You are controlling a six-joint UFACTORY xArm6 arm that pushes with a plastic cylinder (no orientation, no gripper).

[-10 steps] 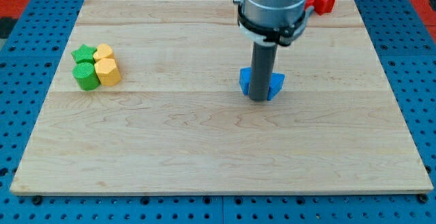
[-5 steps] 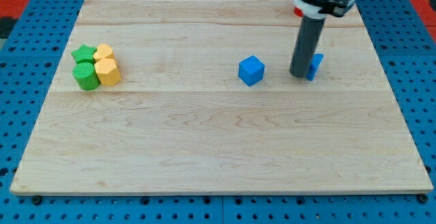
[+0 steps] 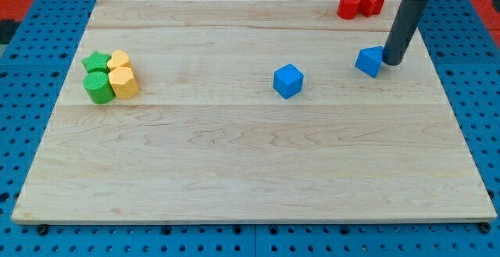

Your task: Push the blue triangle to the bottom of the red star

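Note:
The blue triangle (image 3: 369, 60) lies at the right of the board, below the red star (image 3: 372, 1), which sits at the board's top right corner. My tip (image 3: 391, 60) is down on the board just to the right of the blue triangle, touching or nearly touching its right side. The rod rises from there to the view's top right.
A red block (image 3: 348, 5) sits against the red star's left side. A blue cube (image 3: 287, 80) lies near the board's middle. At the left are a green star (image 3: 95, 61), a green cylinder (image 3: 98, 87) and two yellow blocks (image 3: 122, 81).
My tip moved right, from the blue triangle's left side to its right side. The blue triangle moved up and to the right. The red blocks are uncovered.

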